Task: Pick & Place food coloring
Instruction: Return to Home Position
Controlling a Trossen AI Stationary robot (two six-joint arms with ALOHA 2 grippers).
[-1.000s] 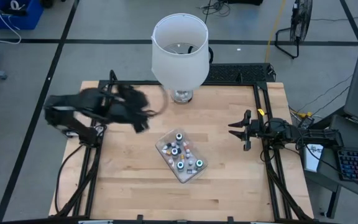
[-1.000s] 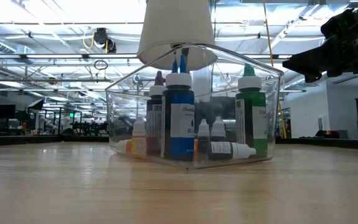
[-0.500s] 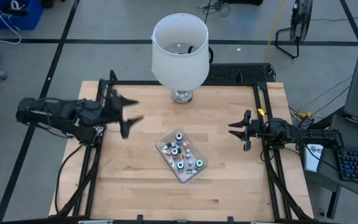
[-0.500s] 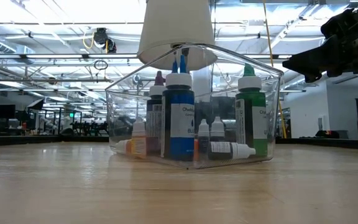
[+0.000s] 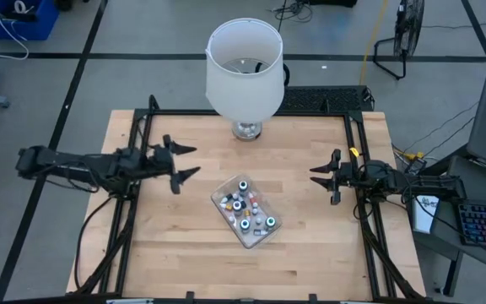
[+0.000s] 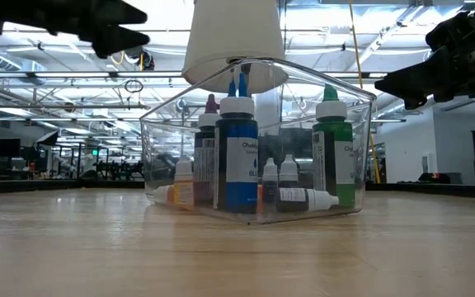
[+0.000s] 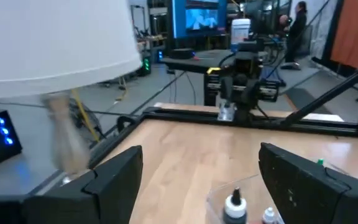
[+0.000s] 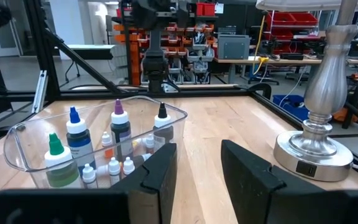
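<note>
Now one tray [image 6: 165, 153] holds four tall food coloring bottles [image 6: 237, 157]; left gripper [image 5: 193, 160] and right gripper [image 5: 313, 176] spread.

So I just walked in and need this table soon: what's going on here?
Nothing is being handled right now. The food coloring bottles all sit inside the clear tray in the middle of the table, some upright, some lying down. The left gripper hangs open and empty over the table's left side. The right gripper waits open and empty near the right edge. A lamp stands at the back. I see no bottles outside the tray, so the sorting looks done.
</note>
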